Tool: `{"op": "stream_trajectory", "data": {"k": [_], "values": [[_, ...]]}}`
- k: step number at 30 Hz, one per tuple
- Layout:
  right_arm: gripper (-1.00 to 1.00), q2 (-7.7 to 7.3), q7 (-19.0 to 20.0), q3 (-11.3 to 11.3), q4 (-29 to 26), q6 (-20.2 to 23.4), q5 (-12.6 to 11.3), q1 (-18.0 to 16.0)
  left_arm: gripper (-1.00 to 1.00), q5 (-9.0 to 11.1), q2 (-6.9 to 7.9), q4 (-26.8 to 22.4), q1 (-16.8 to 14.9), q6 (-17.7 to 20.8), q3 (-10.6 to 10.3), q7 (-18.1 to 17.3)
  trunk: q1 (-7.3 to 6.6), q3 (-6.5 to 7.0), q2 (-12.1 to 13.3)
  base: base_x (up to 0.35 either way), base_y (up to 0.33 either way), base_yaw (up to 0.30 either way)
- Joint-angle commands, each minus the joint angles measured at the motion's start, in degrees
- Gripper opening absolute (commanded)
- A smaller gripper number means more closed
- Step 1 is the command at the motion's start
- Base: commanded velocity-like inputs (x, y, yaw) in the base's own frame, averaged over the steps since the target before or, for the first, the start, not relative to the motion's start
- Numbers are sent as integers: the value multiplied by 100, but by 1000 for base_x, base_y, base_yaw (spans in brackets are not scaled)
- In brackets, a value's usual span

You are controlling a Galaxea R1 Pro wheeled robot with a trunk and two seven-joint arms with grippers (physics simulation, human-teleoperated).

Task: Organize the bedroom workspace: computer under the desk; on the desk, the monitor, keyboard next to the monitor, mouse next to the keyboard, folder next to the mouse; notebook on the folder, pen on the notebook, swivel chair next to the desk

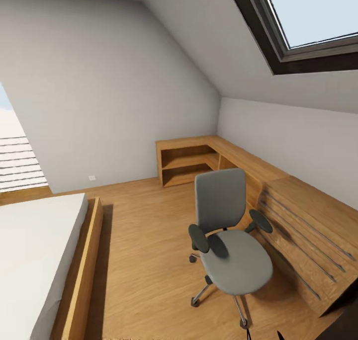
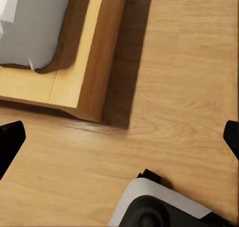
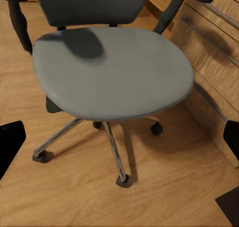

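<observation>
My left gripper [image 2: 119, 137] shows as two black fingertips [image 2: 11, 142] at opposite edges of the left wrist view, spread wide with nothing between them. Beneath it lies bare wooden floor [image 2: 189, 77], the corner of a wooden bed frame [image 2: 94, 53] with a pale mattress [image 2: 35, 28] cut off by the picture's edge, and a rounded white-and-black part of my own base [image 2: 154, 207], only partly in frame.

My right gripper [image 3: 119, 137] is likewise spread apart and empty, its dark tips [image 3: 10, 145] clipped at the picture's sides. It hangs over the swivel chair [image 3: 112, 67], whose grey seat is bare; the backrest top is cut off there. Chrome legs and castors show underneath, though the seat hides part of the star base.

From the head view, the swivel chair [image 1: 228, 240] stands on the floor just beside a wooden dresser with bar handles [image 1: 308, 235], which runs out of frame. Beyond are corner wooden shelves [image 1: 191, 163] and a skylight [image 1: 308, 17].
</observation>
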Motion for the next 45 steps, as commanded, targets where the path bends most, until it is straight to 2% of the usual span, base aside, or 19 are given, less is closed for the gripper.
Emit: {"op": "stream_trajectory", "data": {"k": [1, 3, 5, 6, 8, 9, 11, 13, 17, 19, 20, 21, 22, 25, 30, 45], "values": [[100, 1, -52, 49, 2, -1, 7, -3, 100, 14, -33, -6, -6, -185, -58, 62, 3, -17, -12, 0, 0, 264], [100, 1, -52, 53, 0, 8, 7, -3, 100, 8, -94, -56, -7, -317, -67, 87, 3, -26, -12, 0, 0, 264], [100, 1, -51, 54, -5, 23, 3, -3, 100, 4, -163, -221, -27, -290, -71, 106, 3, -34, -12, 0, 0, 264], [100, 3, -51, 53, -9, 40, 2, -3, 100, 2, -185, -309, -40, -231, -72, 112, 3, -38, -12, 0, 0, 264], [100, 7, -55, 46, -38, 154, 0, -3, 100, 0, -235, -629, -104, 142, -74, 120, 3, -47, -12, 0, 0, 264], [100, 11, -57, 41, -60, 271, -2, -5, 100, -1, -272, -848, -178, 584, -75, 118, 3, -51, -12, 0, 0, 264], [100, 22, -64, 35, -210, 521, -6, -12, 100, 3, -374, -1154, -432, 1731, -74, 117, 3, -60, -12, 0, 0, 264], [100, 29, -66, 32, -434, 701, -8, -17, 100, 25, -429, -1257, -689, 2414, -66, 116, 3, -69, -12, 0, 0, 264], [100, 64, -68, 25, -846, 985, -10, -26, 100, 37, -499, -1299, -1021, 2880, -60, 112, 3, -88, -12, 0, 0, 264], [100, 141, -71, 24, -941, 1047, -10, -49, 100, 21, -514, -1120, -1083, 2843, -61, 95, 3, -98, -12, 0, 0, 264], [100, 202, -73, 20, -964, 1070, -12, -77, 100, 8, -520, -943, -1107, 2689, -68, 80, 3, -102, -12, 0, 0, 264], [100, 285, -76, 5, -953, 1094, -17, -114, 100, -11, -531, -668, -1131, 2096, -161, 60, 3, -107, -12, 0, 0, 263], [100, 316, -77, -20, -812, 1077, -32, -134, 100, -42, -534, -515, -1143, 1332, -571, 58, 3, -112, -12, 0, 0, 260], [100, 313, -77, -24, -655, 1065, -43, -141, 100, -50, -535, -462, -1146, 1009, -889, 83, 3, -126, -12, 0, 0, 253], [100, 295, -70, -14, -561, 1059, -43, -137, 100, -27, -528, -345, -1148, 846, -1031, 111, 3, -152, -12, 6, 0, 218], [100, 300, -26, 19, -313, 1067, -3, -135, 100, -21, -526, -244, -1148, 830, -1042, 110, 3, -164, -12, 215, 0, 28]]}}
